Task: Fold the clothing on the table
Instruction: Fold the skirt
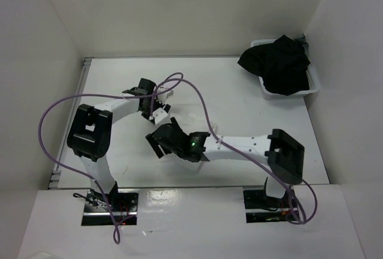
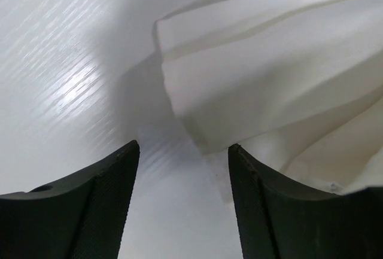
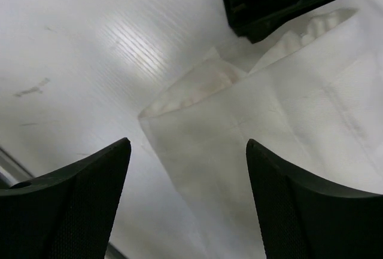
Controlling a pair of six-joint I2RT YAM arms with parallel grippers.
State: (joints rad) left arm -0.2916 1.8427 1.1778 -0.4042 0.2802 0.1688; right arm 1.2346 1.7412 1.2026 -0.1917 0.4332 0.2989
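Observation:
The clothing [image 2: 269, 61] is white and lies in folded layers on the table [image 1: 263, 109]. In the left wrist view a folded corner of it ends just ahead of the right-hand fingertip [image 2: 239, 157]. My left gripper [image 2: 182, 151] is open, with only bare table between its jaws. My right gripper [image 3: 188, 145] is open too and hangs over a flat folded edge of the clothing [image 3: 239, 151], gripping nothing. In the top view the left gripper [image 1: 152, 100] and the right gripper [image 1: 160, 140] sit close together at mid-table; the white clothing hardly shows against the table there.
A white bin [image 1: 312, 84] with a black garment [image 1: 278, 64] in it stands at the back right corner. White walls enclose the table. A purple cable [image 1: 197, 100] loops over both arms. The left gripper's black body [image 3: 263, 2] shows at the top of the right wrist view.

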